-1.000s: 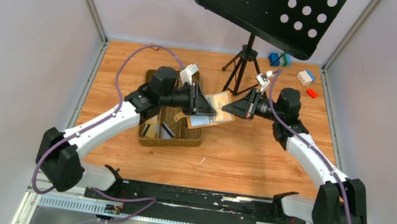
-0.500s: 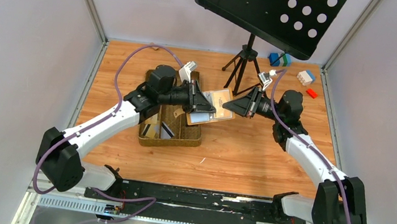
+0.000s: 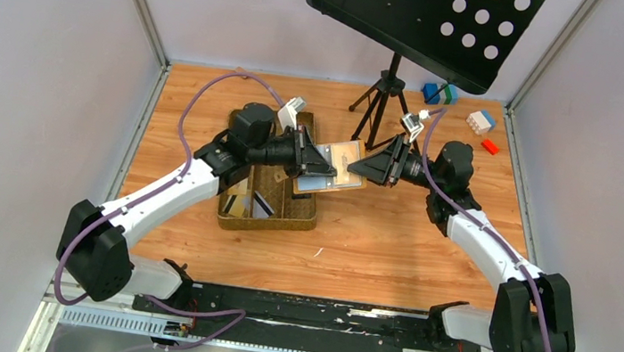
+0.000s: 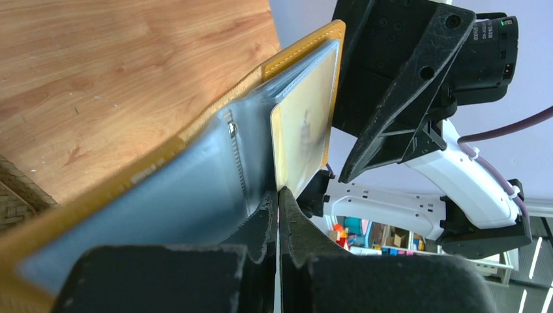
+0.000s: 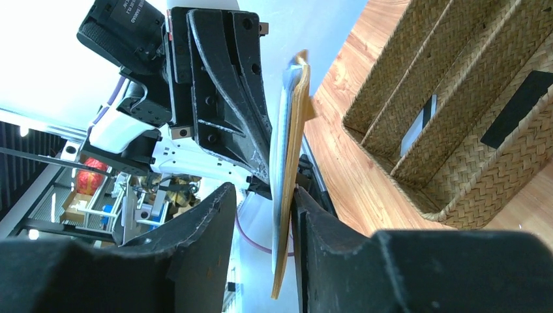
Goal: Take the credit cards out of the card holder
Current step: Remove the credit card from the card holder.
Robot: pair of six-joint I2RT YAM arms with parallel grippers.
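Centre of the top view: card holder held above the table. The left gripper has its fingers clenched on the sleeves; the right gripper has its fingers parted astride the edge. Some credit cards lie in the woven tray; one tan card is not yet removed.

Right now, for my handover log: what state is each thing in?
card holder: open, held aloft over the table.
left gripper: shut on the card holder.
right gripper: open, jaws straddling the card holder's edge.
tan card: in its clear pocket.
woven tray: on the table, black card inside.
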